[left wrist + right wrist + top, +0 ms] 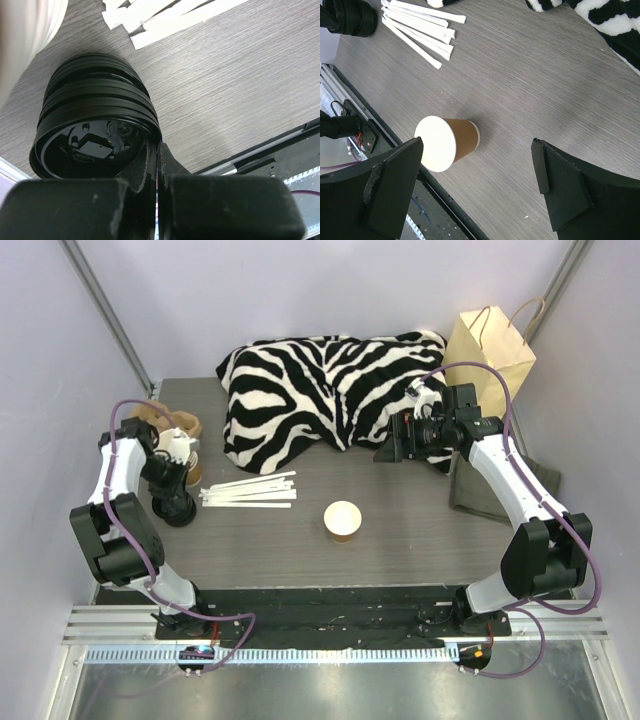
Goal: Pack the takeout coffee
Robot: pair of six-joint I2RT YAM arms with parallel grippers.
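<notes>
The takeout coffee's brown paper cup [342,520] stands open-topped at the table's middle front, with no lid on it. In the top external view the cup [462,136] is below and left of my right gripper [476,146]. That gripper is wide open, holds nothing, and hovers by the striped cloth [395,447]. At the table's left edge stands a stack of black lids [177,506]. My left gripper [170,490] is down on it. Its fingers are shut [157,150] on the rim of the top lid [95,145], one inside the rim and one outside.
A zebra-striped cloth [320,390] covers the back of the table. A kraft paper bag [490,345] stands at the back right. White wrapped straws [250,490] lie left of centre. Stacked lidless paper cups [170,425] lie behind the lids.
</notes>
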